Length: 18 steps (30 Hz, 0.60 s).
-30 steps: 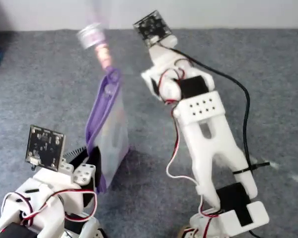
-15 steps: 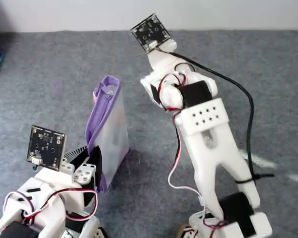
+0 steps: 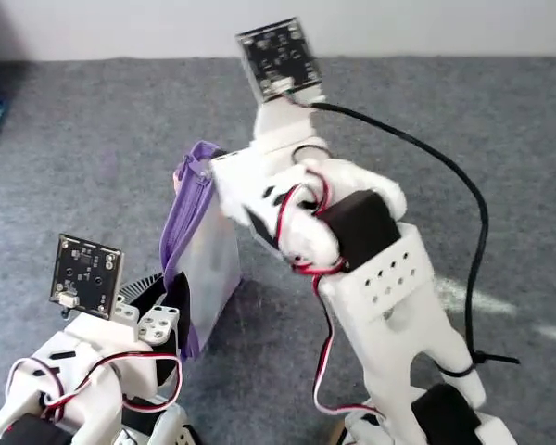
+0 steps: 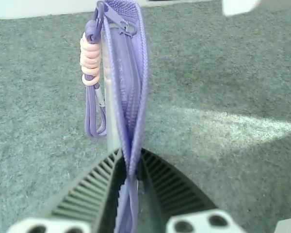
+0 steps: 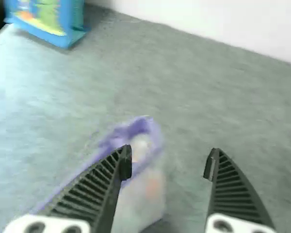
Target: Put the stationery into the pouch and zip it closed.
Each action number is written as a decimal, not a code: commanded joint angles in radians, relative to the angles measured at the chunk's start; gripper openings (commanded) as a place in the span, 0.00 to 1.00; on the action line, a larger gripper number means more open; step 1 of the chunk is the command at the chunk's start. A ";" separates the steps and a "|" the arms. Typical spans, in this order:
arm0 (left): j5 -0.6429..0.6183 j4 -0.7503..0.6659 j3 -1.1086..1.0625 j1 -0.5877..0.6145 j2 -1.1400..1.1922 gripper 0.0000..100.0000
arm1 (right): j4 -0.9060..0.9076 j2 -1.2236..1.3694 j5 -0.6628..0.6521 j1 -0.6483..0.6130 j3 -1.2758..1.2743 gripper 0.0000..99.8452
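The pouch (image 3: 202,246) stands on its edge on the grey table (image 3: 93,167), near the middle; it has a purple zip edge and see-through sides. In the left wrist view the pouch (image 4: 128,87) runs straight away from the camera, thin side up; the zip pull (image 4: 126,26) sits at the far end; a loop of pink beads (image 4: 89,63) and a purple strap (image 4: 92,114) hang down one side. I cannot tell if the zip is all the way shut.

The left gripper (image 4: 129,158) pinches the near end of the pouch; its fingers are tight on the purple edge. In the high view the left gripper (image 3: 171,320) is low, at the pouch's near corner.

The right gripper (image 5: 167,162) is above the far end of the pouch (image 5: 136,141); its fingers are wide apart and hold nothing; one fingertip is just over the purple edge. The right arm (image 3: 380,278) bends over from the other side.

A blue box (image 5: 46,19) sits far off by the wall.
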<state>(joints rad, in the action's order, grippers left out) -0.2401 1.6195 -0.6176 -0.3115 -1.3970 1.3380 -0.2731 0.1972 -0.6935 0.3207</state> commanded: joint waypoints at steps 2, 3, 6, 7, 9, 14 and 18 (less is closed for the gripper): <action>0.003 -0.009 0.008 -0.008 0.000 0.01 | 0.008 0.018 0.015 -0.058 0.094 0.25; 0.003 -0.009 0.008 -0.008 0.000 0.01 | 0.008 0.022 0.015 -0.067 0.109 0.25; 0.003 -0.009 0.008 -0.008 -0.003 0.01 | 0.021 0.042 0.012 -0.093 0.120 0.25; 0.003 -0.009 0.008 -0.008 -0.003 0.01 | 0.036 0.054 0.012 -0.094 0.120 0.25; 0.003 -0.009 0.008 -0.008 -0.005 0.01 | 0.061 0.090 0.012 -0.091 0.120 0.25; 0.003 -0.006 0.008 -0.008 -0.006 0.01 | 0.059 0.185 -0.025 -0.045 0.124 0.25; 0.012 -0.002 0.010 -0.008 -0.006 0.01 | 0.005 0.240 -0.064 0.044 0.124 0.13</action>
<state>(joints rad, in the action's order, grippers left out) -0.2401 1.6118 -0.6176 -0.3115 -1.3863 1.3779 -0.0798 0.1649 -0.7288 0.4465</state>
